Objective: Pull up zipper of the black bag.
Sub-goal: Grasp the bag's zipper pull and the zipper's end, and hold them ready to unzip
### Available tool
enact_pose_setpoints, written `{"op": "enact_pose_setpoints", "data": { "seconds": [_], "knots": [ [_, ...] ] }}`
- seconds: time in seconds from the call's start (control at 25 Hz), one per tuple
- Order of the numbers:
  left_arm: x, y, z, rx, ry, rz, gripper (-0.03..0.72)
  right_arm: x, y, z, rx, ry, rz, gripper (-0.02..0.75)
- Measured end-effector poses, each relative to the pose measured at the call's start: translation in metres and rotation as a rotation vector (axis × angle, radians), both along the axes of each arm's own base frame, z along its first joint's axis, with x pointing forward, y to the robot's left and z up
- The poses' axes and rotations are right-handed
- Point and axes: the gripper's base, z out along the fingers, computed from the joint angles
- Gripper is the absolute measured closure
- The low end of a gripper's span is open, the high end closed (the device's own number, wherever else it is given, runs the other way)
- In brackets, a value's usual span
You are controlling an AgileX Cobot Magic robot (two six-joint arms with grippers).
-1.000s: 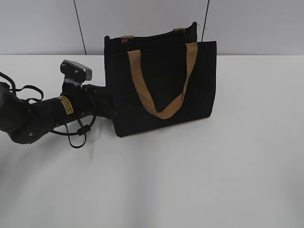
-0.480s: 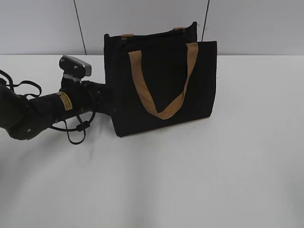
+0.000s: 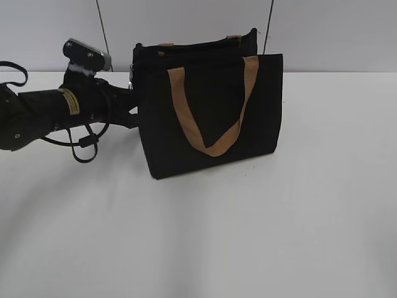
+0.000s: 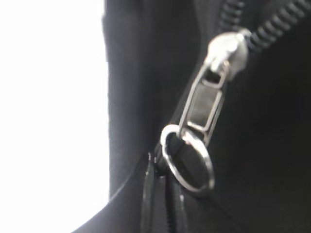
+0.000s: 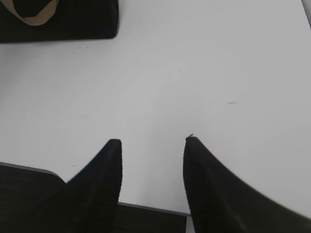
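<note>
Change: The left arm has risen since a second ago, its wrist now level with the bag's upper left corner rather than its lower side; the black bag has kept its spot.
Bag: It stands upright on the white table near the back wall, one tan handle draped down its front face, a second handle only just peeking above the rear edge.
Zipper: The zipper runs up the bag's left end. In the left wrist view its silvery slider sits high in the frame, the flat tab hanging below it with a round ring at the end, black teeth trailing off to the upper right.
Left gripper: The left gripper sits against the bag's top left corner, where a glint of metal shows. Its fingers cannot be made out in any view, so whether they pinch the tab cannot be told.
Right gripper: The right gripper hovers over bare table well apart from the bag, fingers spread, holding nothing.
Hard to see: The left wrist view is blurred and partly washed out; the bag's top edge is mostly hidden.
</note>
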Motion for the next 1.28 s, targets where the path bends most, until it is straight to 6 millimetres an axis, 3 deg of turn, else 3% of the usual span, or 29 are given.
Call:
{"op": "enact_pose_setpoints", "data": {
  "seconds": [0.44, 0.76, 1.0, 1.28],
  "knots": [
    [-0.017, 0.018, 0.072, 0.159, -0.018, 0.080, 0.666, -0.001, 0.006, 0.001, 0.068, -0.002, 0.042, 0.414],
    [-0.050, 0.029, 0.120, 0.089, -0.084, 0.121, 0.666, -0.001, 0.009, 0.002, 0.094, -0.009, 0.057, 0.414],
    [-0.075, 0.013, 0.136, 0.072, -0.099, 0.068, 0.666, 0.002, 0.016, 0.007, 0.107, -0.033, 0.142, 0.414],
    [-0.083, -0.001, 0.137, 0.073, -0.097, 0.023, 0.666, 0.031, 0.026, 0.021, 0.107, 0.056, 0.291, 0.414]
  ]
}}
